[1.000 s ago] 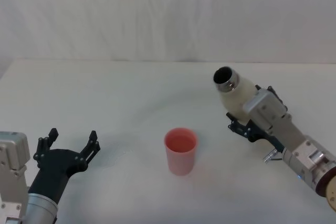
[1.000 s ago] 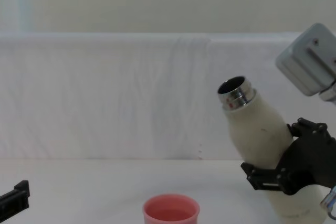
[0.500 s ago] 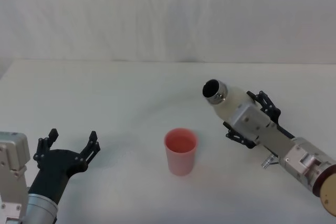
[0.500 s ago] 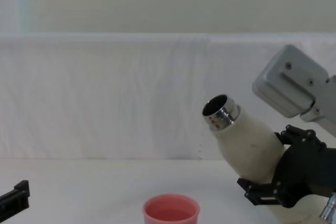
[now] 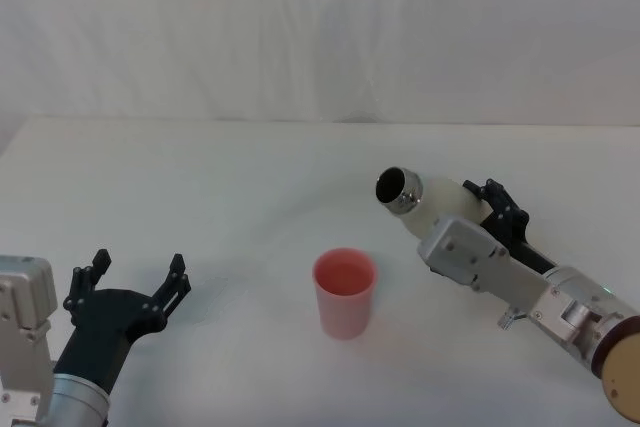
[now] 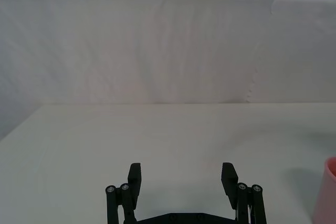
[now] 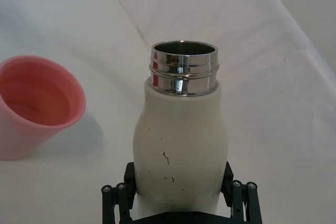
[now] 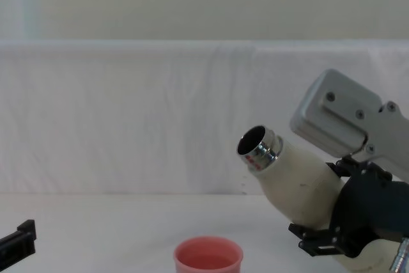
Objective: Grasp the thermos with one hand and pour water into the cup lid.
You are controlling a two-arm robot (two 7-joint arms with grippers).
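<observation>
Tilting toward the pour: in the head view the right gripper point(image 5: 470, 222) is clamped around the body of the thermos point(image 5: 430, 199) right of frame centre, steel mouth aimed left and still upward, not yet down toward the cup lid point(image 5: 345, 292), which stands upright at lower centre, apart from the bottle. The left gripper point(image 5: 130, 292) sits parked at lower left on the table point(image 5: 230, 177), fingers spread wide, holding nothing. Left wrist view: its two black fingers point(image 6: 135, 174) stand well apart over bare white tabletop, with a pink edge of the cup lid point(image 6: 326, 192) at the frame's lower right. Right wrist view: the thermos point(image 7: 178, 145) is a cream-white matte cylinder with rounded shoulders, small dark specks, and a shiny threaded steel neck; black angular finger links grip both flanks at the bottom. The cup lid point(image 7: 37, 106) at left is smooth salmon-pink plastic, thin-rimmed, its inside glossy. Chest view: the thermos point(image 8: 297, 180) leans at lower right, mouth above and to the right of the cup lid point(image 8: 208, 259), not yet over it. Judgement: bring the mouth over the rim before tilting further, then rotate slowly; the smooth bottle could slip, and the light cup could tip if nudged.
</observation>
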